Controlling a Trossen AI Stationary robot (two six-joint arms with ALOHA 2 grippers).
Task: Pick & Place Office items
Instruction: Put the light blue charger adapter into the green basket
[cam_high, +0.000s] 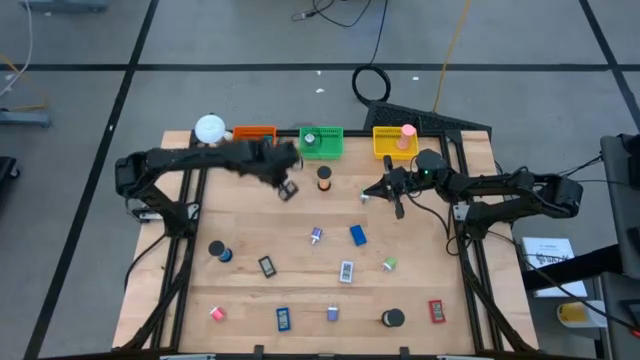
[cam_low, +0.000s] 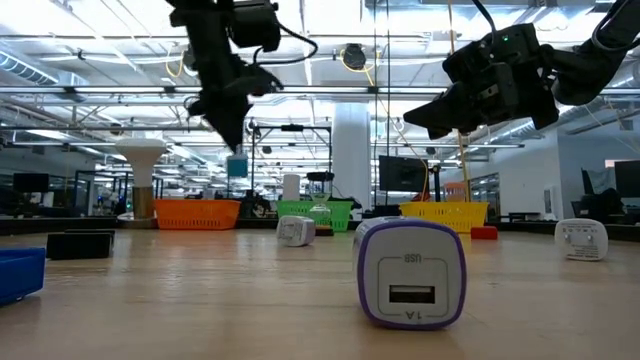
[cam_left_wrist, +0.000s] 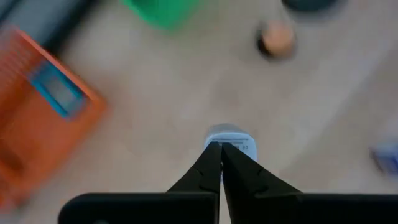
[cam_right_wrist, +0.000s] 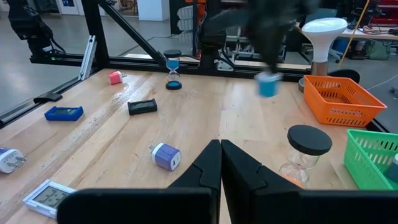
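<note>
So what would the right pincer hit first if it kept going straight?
The right pincer would probably meet bare table, between the purple plug and the hourglass; depth is unclear.

The purple-and-white charger block (cam_low: 411, 273) standing closest on the tabletop carries the only print I can read: "USB" above its socket and "1A" beneath it, seen upside down. The small item (cam_left_wrist: 230, 140) pinched at the left gripper's tips has a printed label too blurred to read.
</note>
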